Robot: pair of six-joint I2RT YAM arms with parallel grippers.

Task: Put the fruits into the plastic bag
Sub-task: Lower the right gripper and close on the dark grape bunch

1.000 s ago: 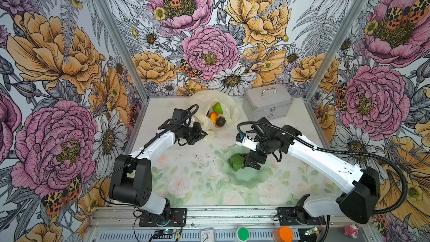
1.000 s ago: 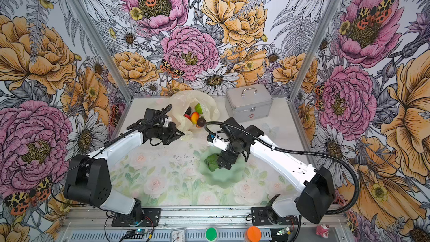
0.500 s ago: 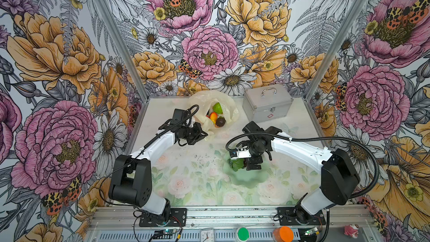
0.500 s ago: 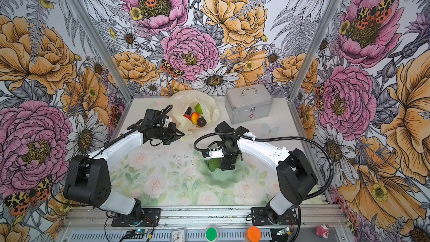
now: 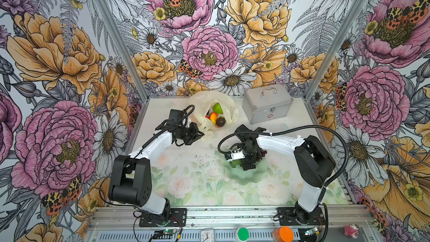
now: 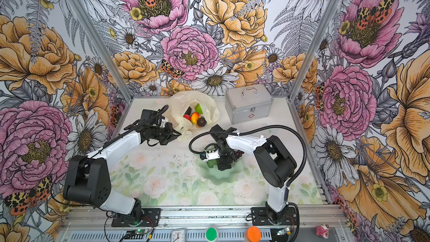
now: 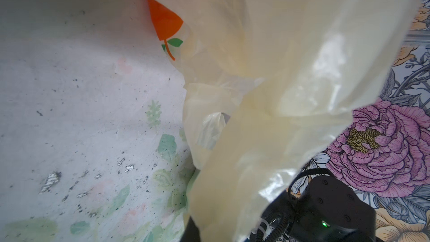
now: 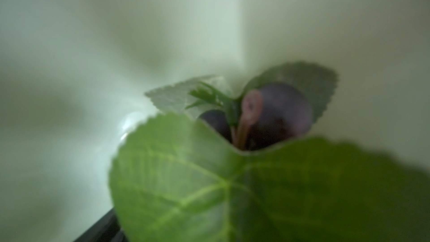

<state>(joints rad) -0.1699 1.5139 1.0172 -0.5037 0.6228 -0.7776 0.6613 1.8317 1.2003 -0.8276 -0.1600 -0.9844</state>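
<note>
The plastic bag point(image 5: 204, 103) lies open at the back of the table, also seen in the other top view point(image 6: 179, 105). Inside it are a green fruit point(image 5: 218, 108), a yellow-red mango point(image 5: 213, 117) and a dark fruit point(image 5: 220, 121). My left gripper point(image 5: 197, 133) is shut on the bag's near edge, and bag film point(image 7: 279, 66) fills the left wrist view. My right gripper point(image 5: 247, 165) points down into the pale green dish point(image 5: 246, 178), open over the purple grapes point(image 5: 261, 153) and their green leaf point(image 5: 235, 162). The leaf point(image 8: 209, 194) hides the jaws in the right wrist view, with grapes point(image 8: 283, 110) beyond it.
A silver metal case point(image 5: 267, 105) stands at the back right, beside the bag. Floral walls close in the table on three sides. The front rail carries a green button point(image 5: 242, 233) and an orange button point(image 5: 282, 234). A small pink toy point(image 5: 351, 231) sits at the front right.
My right arm has folded its elbow back and brought the gripper down onto the grapes and leaf in the dish. The left gripper and the bag have stayed put.
</note>
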